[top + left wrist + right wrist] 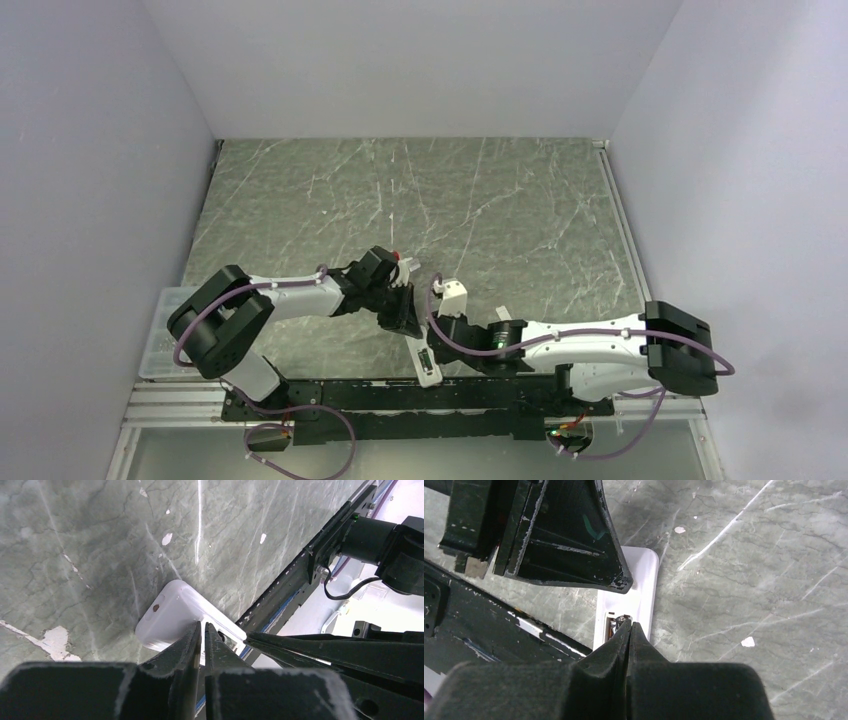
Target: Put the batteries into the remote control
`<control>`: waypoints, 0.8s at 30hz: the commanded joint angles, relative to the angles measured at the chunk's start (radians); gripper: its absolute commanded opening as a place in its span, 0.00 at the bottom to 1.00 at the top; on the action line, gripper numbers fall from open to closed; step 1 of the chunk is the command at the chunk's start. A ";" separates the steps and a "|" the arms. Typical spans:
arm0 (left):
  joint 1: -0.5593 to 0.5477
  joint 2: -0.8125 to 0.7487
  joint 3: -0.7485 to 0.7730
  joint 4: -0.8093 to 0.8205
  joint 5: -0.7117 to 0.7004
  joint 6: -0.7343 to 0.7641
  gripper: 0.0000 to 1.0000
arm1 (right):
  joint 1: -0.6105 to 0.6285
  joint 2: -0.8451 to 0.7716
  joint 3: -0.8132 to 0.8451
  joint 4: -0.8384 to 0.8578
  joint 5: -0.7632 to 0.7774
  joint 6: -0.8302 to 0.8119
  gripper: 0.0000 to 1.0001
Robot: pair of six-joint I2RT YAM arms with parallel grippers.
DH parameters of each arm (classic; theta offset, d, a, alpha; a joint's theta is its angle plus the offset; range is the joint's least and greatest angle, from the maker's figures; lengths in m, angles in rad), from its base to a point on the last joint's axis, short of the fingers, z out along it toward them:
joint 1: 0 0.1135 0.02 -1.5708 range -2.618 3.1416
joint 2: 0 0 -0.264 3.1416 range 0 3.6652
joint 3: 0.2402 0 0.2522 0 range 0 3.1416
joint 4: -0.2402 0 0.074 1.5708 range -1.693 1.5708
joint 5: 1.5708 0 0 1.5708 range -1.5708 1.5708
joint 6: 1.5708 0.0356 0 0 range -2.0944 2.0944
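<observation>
The white remote control [424, 360] lies back up beside the front rail, with its battery compartment [612, 626] open. A dark battery [616, 623] shows inside the compartment; I cannot tell whether a second one lies beside it. My right gripper [630, 625] is shut, its tips resting at the compartment's edge; it also shows in the top view [437, 342]. My left gripper [204, 628] is shut and empty, its tips on the remote's plain back [172, 611] just beyond the compartment; it also shows in the top view [403, 318]. The left fingers [574, 545] hang over the remote's far end.
The black front rail [420, 395] runs right beside the remote. A small white piece [503, 312] lies on the marble by the right arm. A clear tray [160, 335] sits at the left edge. The white camera block [455, 292] rides on the right wrist.
</observation>
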 commanded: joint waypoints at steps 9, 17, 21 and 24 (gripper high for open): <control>-0.004 0.002 -0.039 0.026 -0.043 0.016 0.01 | -0.052 0.080 0.062 0.111 -0.062 -0.048 0.00; -0.003 0.005 -0.048 0.035 -0.040 0.010 0.00 | -0.057 0.112 0.068 0.122 -0.090 -0.056 0.00; -0.004 0.003 -0.047 0.030 -0.044 0.012 0.00 | -0.057 0.109 0.054 0.121 -0.096 -0.046 0.00; -0.004 0.003 -0.045 0.028 -0.043 0.013 0.00 | -0.057 0.107 0.044 0.119 -0.100 -0.041 0.00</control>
